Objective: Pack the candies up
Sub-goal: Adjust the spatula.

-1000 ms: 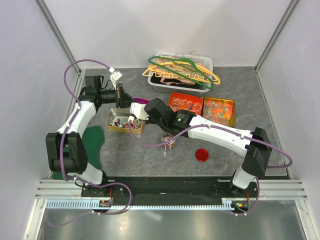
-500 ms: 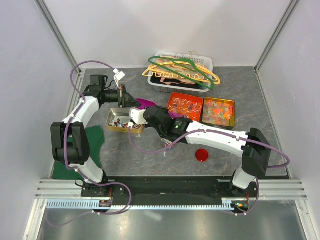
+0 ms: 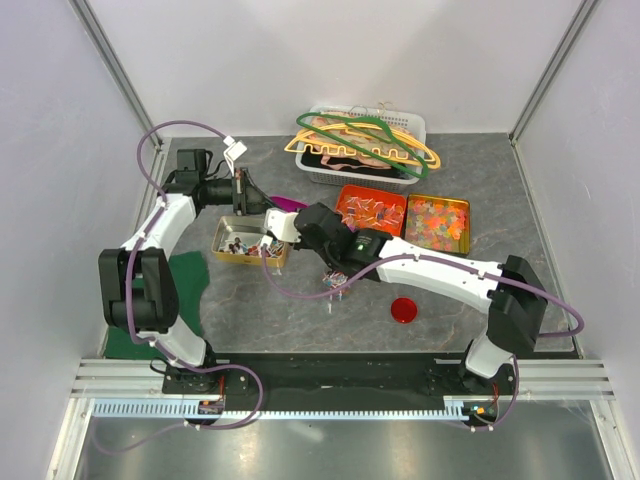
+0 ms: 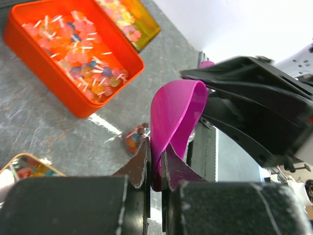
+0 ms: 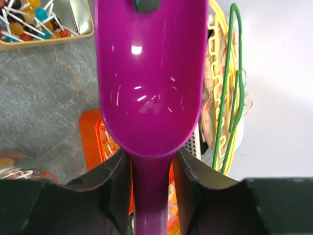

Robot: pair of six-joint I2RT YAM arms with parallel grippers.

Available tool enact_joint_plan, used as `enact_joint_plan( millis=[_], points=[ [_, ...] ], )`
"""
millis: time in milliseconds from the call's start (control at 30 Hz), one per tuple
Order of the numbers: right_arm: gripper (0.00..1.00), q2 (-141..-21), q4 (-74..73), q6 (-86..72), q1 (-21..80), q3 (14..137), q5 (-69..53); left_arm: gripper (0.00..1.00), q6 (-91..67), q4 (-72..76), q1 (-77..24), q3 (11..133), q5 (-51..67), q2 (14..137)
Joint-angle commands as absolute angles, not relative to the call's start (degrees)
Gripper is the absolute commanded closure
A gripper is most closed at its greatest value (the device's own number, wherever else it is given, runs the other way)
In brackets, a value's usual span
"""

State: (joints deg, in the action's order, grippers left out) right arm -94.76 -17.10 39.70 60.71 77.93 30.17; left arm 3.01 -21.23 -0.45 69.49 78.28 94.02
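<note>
The right hand (image 3: 280, 226) and arm are crowding the gold tin (image 3: 226, 251). Open tabletop (image 3: 455, 325) is lying around the red lid (image 3: 403, 309).

I see bright hangers (image 3: 372, 150) piled in a white basket (image 3: 418, 128) at the back. A purple scoop (image 5: 146, 98) is up off the gray table (image 3: 520, 200). A red lid (image 3: 404, 309) and a green cloth (image 3: 188, 283) lie near the front.

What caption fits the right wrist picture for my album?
A shiny magenta plastic scoop, its handle between the right hand's fingers.
</note>
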Motion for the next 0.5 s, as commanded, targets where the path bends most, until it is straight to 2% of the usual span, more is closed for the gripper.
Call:
enact_joint_plan(
  millis=[0,467],
  points=[
    [0.57,-92.90,-19.33,37.18,59.50,80.42,26.90,0.98,3.34,-22.06,-0.35,70.93,83.67,90.44],
    [0.57,-94.13,-20.65,35.43,59.59,85.60,24.62,0.98,3.69,-22.06,-0.35,70.31,83.85,92.19]
  ],
)
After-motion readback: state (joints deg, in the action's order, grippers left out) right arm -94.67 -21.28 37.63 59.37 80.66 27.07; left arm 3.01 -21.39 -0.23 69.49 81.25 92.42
